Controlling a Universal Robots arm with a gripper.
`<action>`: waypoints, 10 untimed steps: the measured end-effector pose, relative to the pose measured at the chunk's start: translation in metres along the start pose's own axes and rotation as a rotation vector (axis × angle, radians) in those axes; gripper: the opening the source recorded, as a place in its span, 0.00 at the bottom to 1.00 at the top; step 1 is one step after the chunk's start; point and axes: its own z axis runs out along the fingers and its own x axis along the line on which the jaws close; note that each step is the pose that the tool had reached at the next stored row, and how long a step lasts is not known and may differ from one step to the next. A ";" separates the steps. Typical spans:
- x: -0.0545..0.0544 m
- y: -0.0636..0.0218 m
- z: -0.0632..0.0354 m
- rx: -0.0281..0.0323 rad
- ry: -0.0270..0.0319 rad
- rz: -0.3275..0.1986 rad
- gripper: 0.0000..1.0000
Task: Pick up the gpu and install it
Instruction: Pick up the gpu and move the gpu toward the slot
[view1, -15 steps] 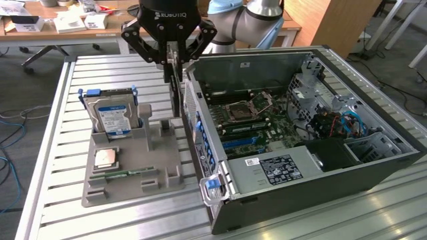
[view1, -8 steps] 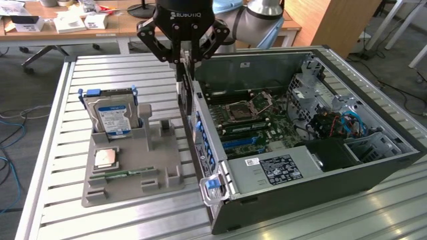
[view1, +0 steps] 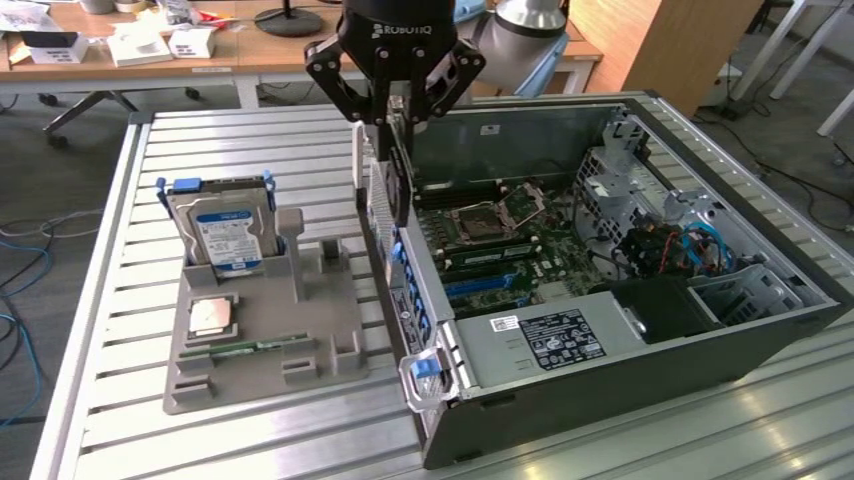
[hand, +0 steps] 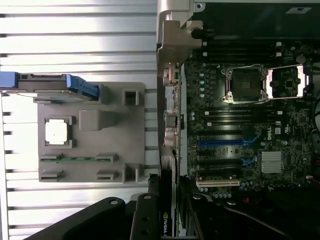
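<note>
The gpu (view1: 383, 185) is a thin dark card hanging edge-down, pinched at its top by my gripper (view1: 394, 125), which is shut on it. It hovers over the open computer case's wall (view1: 427, 300) on the exterior view's left, beside the motherboard (view1: 514, 245). In the wrist view the gpu (hand: 168, 222) appears edge-on between my fingers (hand: 145, 215), in line with the case wall. The blue expansion slots (hand: 220, 142) lie just inside the case, apart from the card.
A grey fixture tray (view1: 327, 320) on the slatted table holds a silver hard drive with a blue label (view1: 227, 230), a CPU (view1: 211, 315) and a green RAM stick (view1: 247, 348). The case lies open on its side. Desks stand behind.
</note>
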 end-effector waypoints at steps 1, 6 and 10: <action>-0.003 0.0001 0.0001 0.0000 0.0000 0.000 0.26; -0.019 0.0009 0.0005 0.0000 0.0000 0.000 0.26; -0.036 0.0017 0.0009 0.0000 0.0000 0.000 0.26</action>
